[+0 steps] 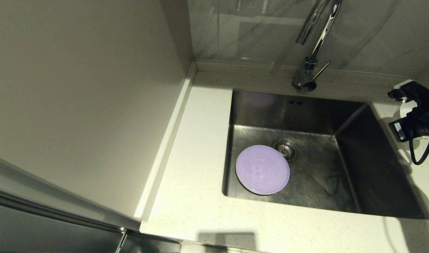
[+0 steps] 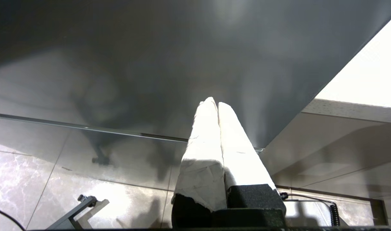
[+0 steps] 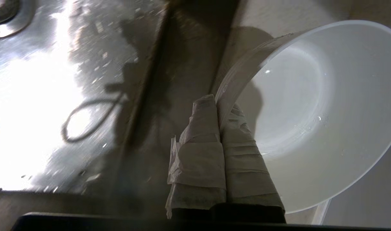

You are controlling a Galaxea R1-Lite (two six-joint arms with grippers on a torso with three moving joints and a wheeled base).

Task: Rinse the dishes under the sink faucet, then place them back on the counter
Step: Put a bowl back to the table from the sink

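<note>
The white bowl (image 3: 311, 112) hangs tilted over the counter (image 1: 197, 196) at the sink's (image 1: 376, 196) right edge, its rim pinched by the right gripper (image 3: 218, 106), about to be set down. The purple plate (image 1: 262, 169) lies in the basin's left part, beside the drain. The left gripper (image 2: 217, 104) is parked, fingers pressed together. No writing is readable.

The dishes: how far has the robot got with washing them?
In hand: the right gripper pinches the white bowl by its rim, over the counter right of the sink; droplets suggest it was rinsed. Still left: the lavender plate lies in the sink, and no water runs from the faucet. The left gripper is parked in front of the counter, jaws shut.
</note>
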